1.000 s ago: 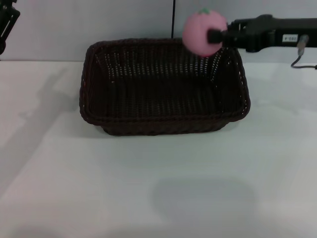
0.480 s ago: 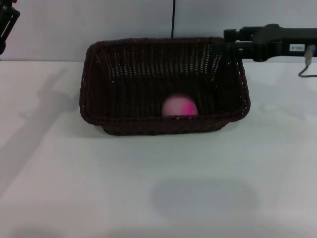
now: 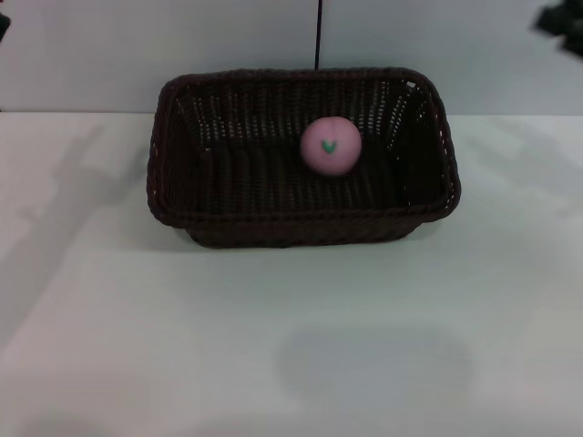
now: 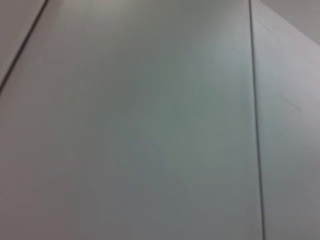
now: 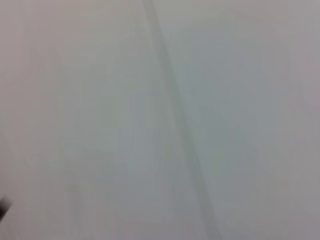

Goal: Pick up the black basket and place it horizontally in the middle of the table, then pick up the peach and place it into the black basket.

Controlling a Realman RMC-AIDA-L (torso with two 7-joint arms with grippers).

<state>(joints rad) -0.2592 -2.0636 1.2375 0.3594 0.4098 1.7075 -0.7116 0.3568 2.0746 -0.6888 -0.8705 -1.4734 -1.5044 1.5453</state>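
The black basket (image 3: 182, 196) stands lengthwise across the middle of the white table (image 3: 291, 346) in the head view. The pink peach (image 3: 331, 146) lies inside it, right of centre toward the far wall, with its green leaf mark facing up. Nothing holds the peach. A dark part of my right arm (image 3: 563, 20) shows at the top right corner, high and well clear of the basket. My left arm is out of view apart from a dark sliver at the top left edge. Both wrist views show only plain pale surfaces.
A pale wall with a dark vertical seam (image 3: 319, 36) stands behind the table. White tabletop lies open on both sides of the basket and in front of it.
The right gripper let go of the peach above the basket; it dropped in, bounced and now rests inside. The right arm has pulled back to the upper right, nearly out of view.
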